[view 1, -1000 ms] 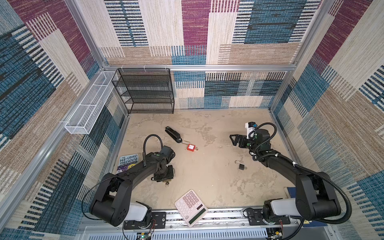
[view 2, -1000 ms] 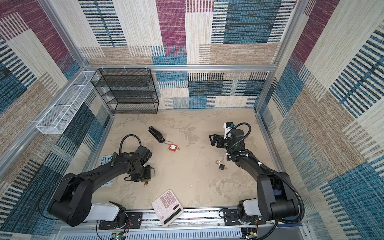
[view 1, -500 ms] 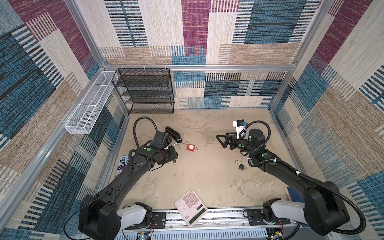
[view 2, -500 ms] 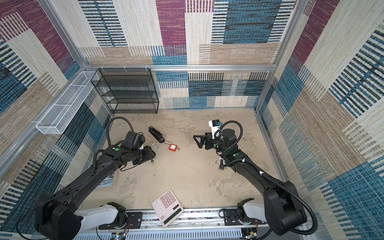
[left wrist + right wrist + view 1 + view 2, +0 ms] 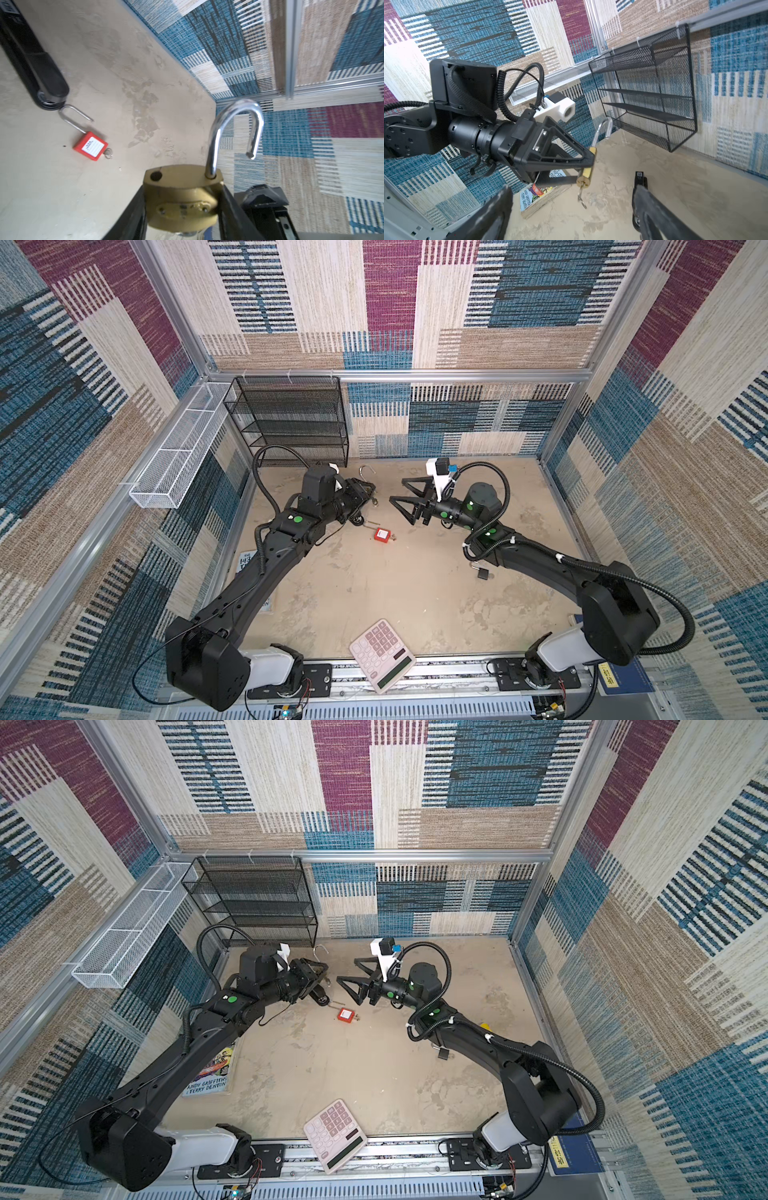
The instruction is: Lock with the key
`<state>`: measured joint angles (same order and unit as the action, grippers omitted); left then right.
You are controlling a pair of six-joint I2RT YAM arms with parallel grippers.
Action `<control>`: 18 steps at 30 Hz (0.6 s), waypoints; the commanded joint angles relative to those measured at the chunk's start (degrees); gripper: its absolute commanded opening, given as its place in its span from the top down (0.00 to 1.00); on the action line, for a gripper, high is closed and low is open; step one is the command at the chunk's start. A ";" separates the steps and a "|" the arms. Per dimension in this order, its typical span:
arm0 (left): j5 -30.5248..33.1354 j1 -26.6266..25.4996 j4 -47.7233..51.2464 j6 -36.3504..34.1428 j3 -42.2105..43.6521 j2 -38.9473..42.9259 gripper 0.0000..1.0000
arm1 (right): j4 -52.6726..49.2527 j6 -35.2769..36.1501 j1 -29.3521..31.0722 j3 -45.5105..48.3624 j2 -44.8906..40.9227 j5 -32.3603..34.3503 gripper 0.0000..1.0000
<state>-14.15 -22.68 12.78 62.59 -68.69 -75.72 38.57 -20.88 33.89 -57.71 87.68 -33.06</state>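
The left claw (image 5: pixel 586 168) clamps the padlock (image 5: pixel 182 195), likely heavy, stiff and slick, by its body; the right claw (image 5: pixel 398 490), jaws apart, should pinch the thin dangling key (image 5: pixel 582 197).

Bare floor (image 5: pixel 374 585) mid-table, passable; at twelve o'clock red padlock (image 5: pixel 381 534), beyond it left gripper (image 5: pixel 585 168) holding brass padlock (image 5: pixel 182 199); calculator (image 5: pixel 382 655) at six.

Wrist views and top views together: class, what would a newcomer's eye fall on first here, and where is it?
The brass padlock is clamped in the left gripper near the back wall, its shackle swung open and a key hanging beneath. Facing it, the right gripper stands wide open and empty. Below and between them, a red padlock lies on the table.
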 commanded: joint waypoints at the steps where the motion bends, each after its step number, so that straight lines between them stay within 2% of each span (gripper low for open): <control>1: -3.54 0.00 -10.55 6.13 -0.22 -0.41 0.58 | 1.99 -0.53 0.63 -3.10 2.82 -0.49 0.11; 4: -4.51 0.01 -11.46 6.80 -1.20 -0.97 0.58 | 2.35 -0.87 0.81 -4.41 4.77 0.31 0.15; 18: -4.84 0.00 -13.57 8.30 -1.02 -0.83 0.59 | -0.45 -1.39 2.17 -10.17 9.95 5.41 0.46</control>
<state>-18.39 -22.65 3.64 70.11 -69.56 -77.23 38.00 -21.21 35.77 -67.00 97.17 -29.91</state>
